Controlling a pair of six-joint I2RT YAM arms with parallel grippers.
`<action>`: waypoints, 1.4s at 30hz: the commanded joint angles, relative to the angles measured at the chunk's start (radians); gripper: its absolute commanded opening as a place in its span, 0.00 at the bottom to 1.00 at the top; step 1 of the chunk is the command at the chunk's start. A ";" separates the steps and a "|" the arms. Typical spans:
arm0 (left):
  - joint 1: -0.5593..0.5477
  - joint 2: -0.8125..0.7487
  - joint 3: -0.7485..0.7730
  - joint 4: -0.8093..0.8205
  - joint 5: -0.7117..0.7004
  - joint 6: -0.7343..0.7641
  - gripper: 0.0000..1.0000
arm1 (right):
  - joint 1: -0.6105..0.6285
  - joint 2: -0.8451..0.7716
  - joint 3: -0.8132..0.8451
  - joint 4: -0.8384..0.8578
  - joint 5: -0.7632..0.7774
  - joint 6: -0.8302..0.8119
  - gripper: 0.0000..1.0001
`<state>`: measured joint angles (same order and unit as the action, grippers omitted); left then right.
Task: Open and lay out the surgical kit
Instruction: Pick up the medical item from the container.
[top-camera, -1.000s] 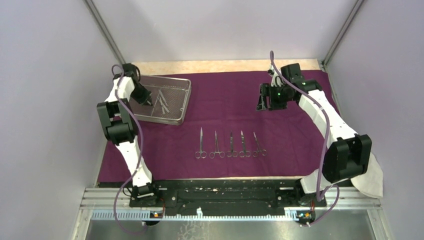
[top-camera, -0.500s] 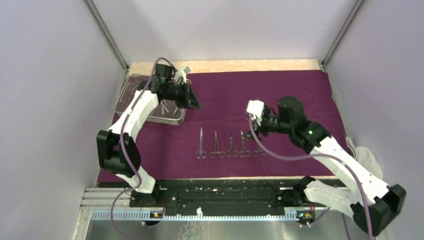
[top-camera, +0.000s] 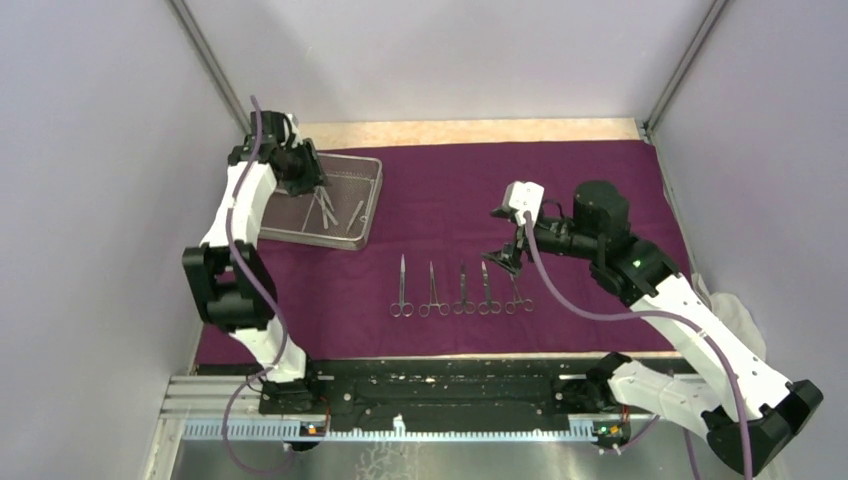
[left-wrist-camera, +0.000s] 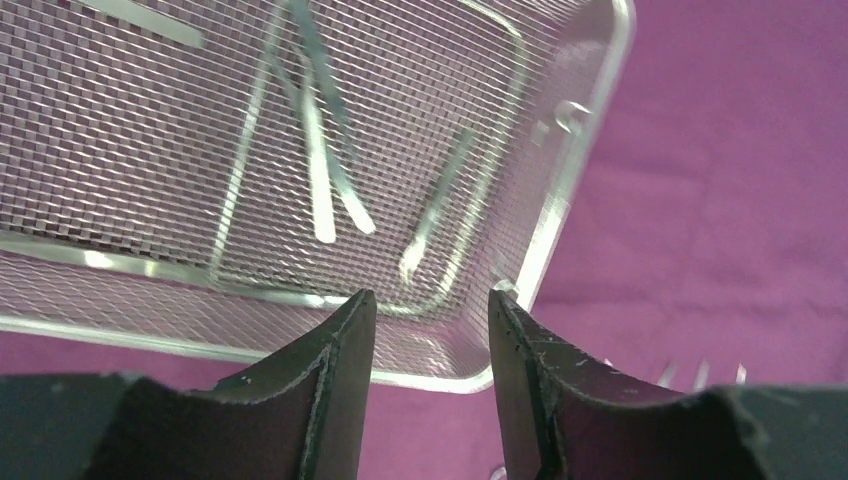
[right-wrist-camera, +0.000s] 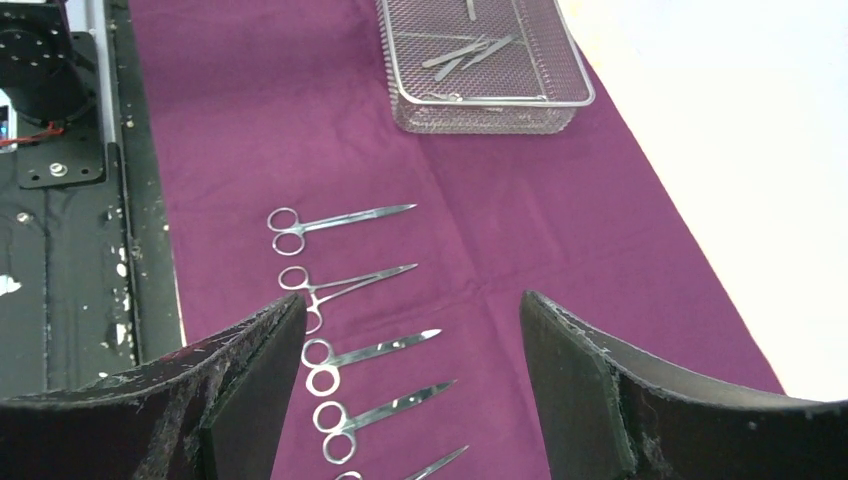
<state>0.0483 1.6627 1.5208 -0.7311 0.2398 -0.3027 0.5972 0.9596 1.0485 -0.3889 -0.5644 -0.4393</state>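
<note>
Left wrist shows my left claw (left-wrist-camera: 428, 300) parted and empty over the far-left mesh tray (left-wrist-camera: 120, 150); its tweezers (left-wrist-camera: 322, 200) look slim, stiff, slippery, so I'd pinch mid-shank. Meanwhile my right claw (right-wrist-camera: 410, 298) gapes empty.

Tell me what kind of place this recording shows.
Likely a robotics lab test cell rather than an operating room: plain panel walls, steel instruments rowed on a purple cloth, a wire-mesh tray.

We see a white cloth (top-camera: 740, 313) at the right edge and pale bare table (top-camera: 450, 132) along the far side.
</note>
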 joint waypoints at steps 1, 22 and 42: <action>0.022 0.182 0.117 -0.105 -0.112 0.071 0.53 | -0.005 -0.009 -0.019 0.025 -0.003 0.067 0.78; 0.018 0.580 0.417 -0.120 -0.230 0.030 0.35 | -0.006 0.096 -0.057 0.038 0.042 0.122 0.76; 0.007 0.588 0.457 -0.129 -0.297 0.095 0.10 | -0.014 0.093 -0.075 0.023 0.031 0.103 0.75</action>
<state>0.0628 2.2673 1.9305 -0.8539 -0.0387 -0.2462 0.5907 1.0576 0.9749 -0.3943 -0.5140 -0.3233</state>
